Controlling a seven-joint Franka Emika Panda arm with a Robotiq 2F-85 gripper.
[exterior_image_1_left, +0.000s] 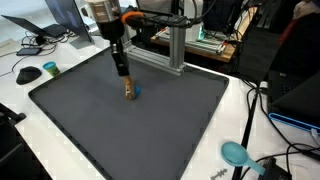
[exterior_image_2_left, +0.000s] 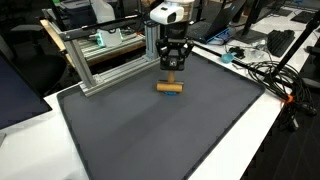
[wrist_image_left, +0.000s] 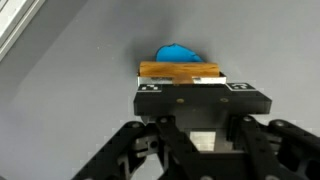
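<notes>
A small wooden roller is held in my gripper down at the dark grey mat (exterior_image_1_left: 150, 130), with a blue piece (wrist_image_left: 178, 53) right behind it. Both exterior views show the roller down at the mat, directly under the arm. My gripper (exterior_image_1_left: 127, 80) (exterior_image_2_left: 172, 72) holds it from straight above. In the wrist view the gripper (wrist_image_left: 180, 86) has its black body covering the fingertips, and the roller sits just beyond them. The jaws stand closed around the roller's handle.
An aluminium frame (exterior_image_1_left: 175, 45) (exterior_image_2_left: 100, 60) stands at the mat's far edge, close to the arm. A teal object (exterior_image_1_left: 236, 153) and cables (exterior_image_2_left: 265, 70) lie on the white table beside the mat. A mouse (exterior_image_1_left: 28, 74) lies off another side.
</notes>
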